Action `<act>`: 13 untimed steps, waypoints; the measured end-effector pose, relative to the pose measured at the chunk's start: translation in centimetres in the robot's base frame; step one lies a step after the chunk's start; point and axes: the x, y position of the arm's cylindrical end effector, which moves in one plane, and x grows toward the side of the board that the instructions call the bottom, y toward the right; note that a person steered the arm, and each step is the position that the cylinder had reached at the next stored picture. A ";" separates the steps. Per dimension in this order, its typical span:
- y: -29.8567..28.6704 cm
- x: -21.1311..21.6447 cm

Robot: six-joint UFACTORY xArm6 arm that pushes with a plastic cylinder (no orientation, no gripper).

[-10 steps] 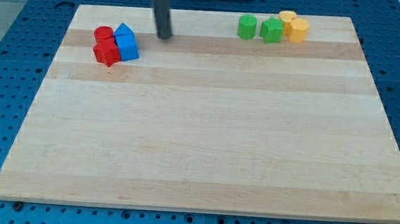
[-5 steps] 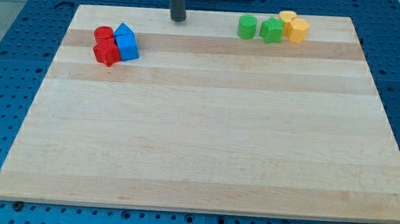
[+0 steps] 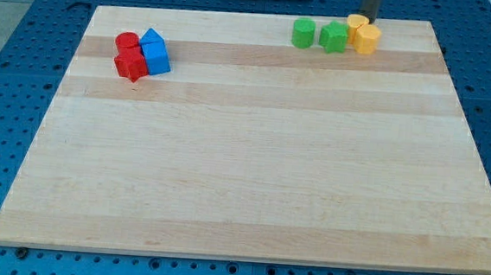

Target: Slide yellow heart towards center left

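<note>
Two yellow blocks sit touching at the view's top right. The rear one looks like the yellow heart; the one in front of it is rounder. My tip (image 3: 367,19) is at the board's top edge, just above the nearer yellow block and against the right side of the rear yellow block. Only the rod's lowest part shows; the rest is cut off by the view's top edge.
A green cylinder (image 3: 303,32) and a green star-like block (image 3: 333,36) stand just left of the yellow pair. A red cylinder (image 3: 127,42), a red block (image 3: 131,64) and two blue blocks (image 3: 155,57) cluster at the top left of the wooden board (image 3: 243,172).
My tip has moved from near the red and blue cluster rightwards along the top edge to the yellow blocks. The rear yellow block has shifted slightly to the right.
</note>
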 end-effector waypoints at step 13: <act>-6.4 25.8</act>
